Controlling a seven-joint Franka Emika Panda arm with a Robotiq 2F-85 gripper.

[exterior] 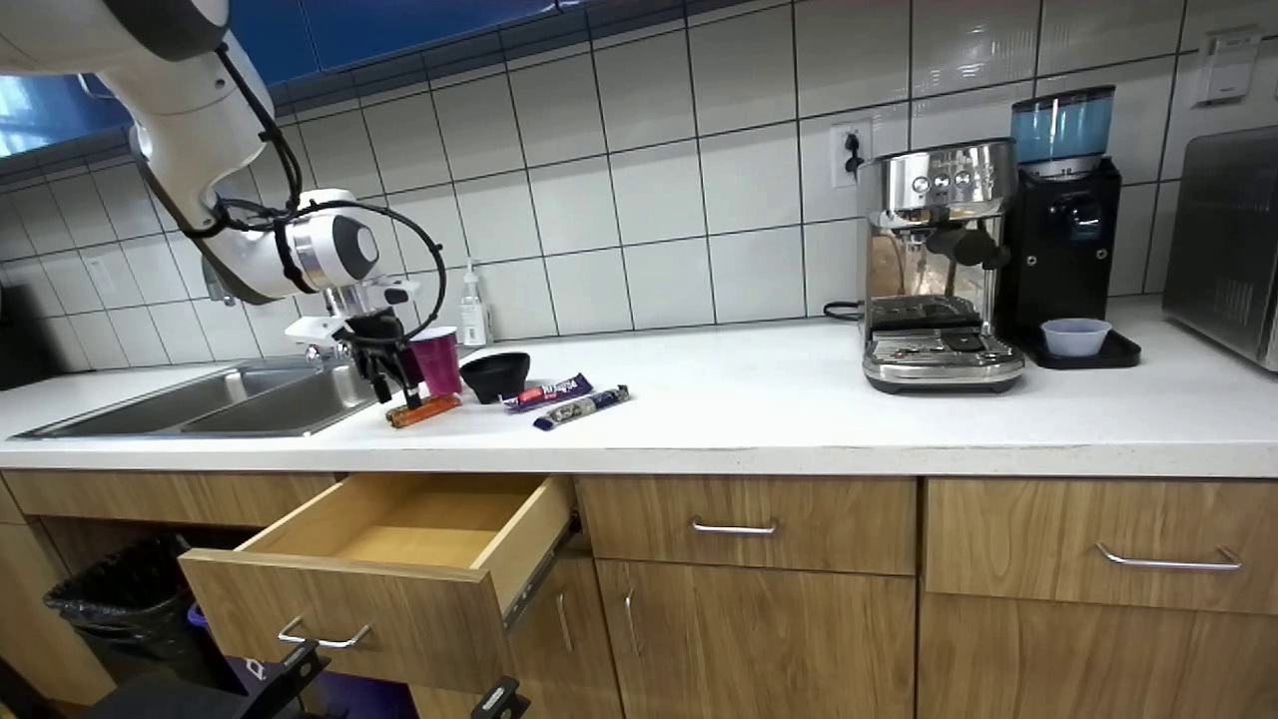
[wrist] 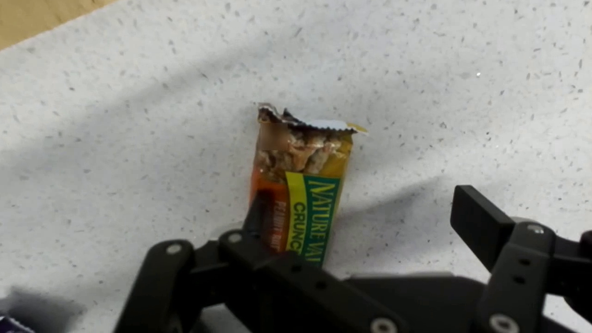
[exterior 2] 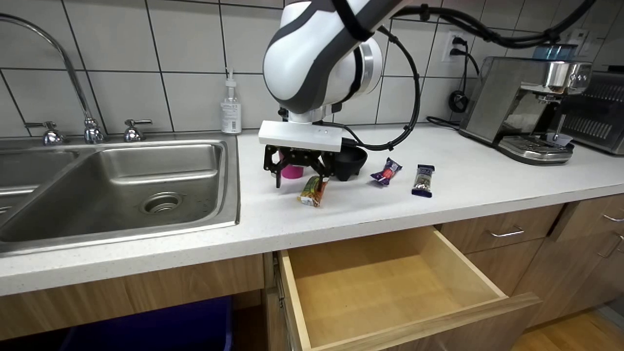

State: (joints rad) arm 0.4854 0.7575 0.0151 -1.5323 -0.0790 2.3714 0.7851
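My gripper (wrist: 360, 201) stands open just above the white counter, with nothing held between its fingers. A granola bar in a green, yellow and orange wrapper (wrist: 307, 199) lies flat below it, its near end hidden by the gripper. One fingertip (wrist: 254, 217) overlaps the bar's left side in the wrist view; whether they touch I cannot tell. Beside the gripper are a pink cup (exterior: 436, 361) and a black bowl (exterior 2: 350, 163). A purple-wrapped bar (exterior 2: 387, 171) and a blue and silver bar (exterior 2: 423, 181) lie farther along the counter in both exterior views.
Below the counter's front edge a wooden drawer (exterior 2: 390, 287) is pulled out. A steel sink (exterior 2: 231, 185) borders the area, with a soap bottle (exterior 2: 231, 109) behind. An espresso machine (exterior: 939, 270) and a grinder (exterior: 1063, 220) stand farther along. A lined bin (exterior: 130, 599) sits under the counter.
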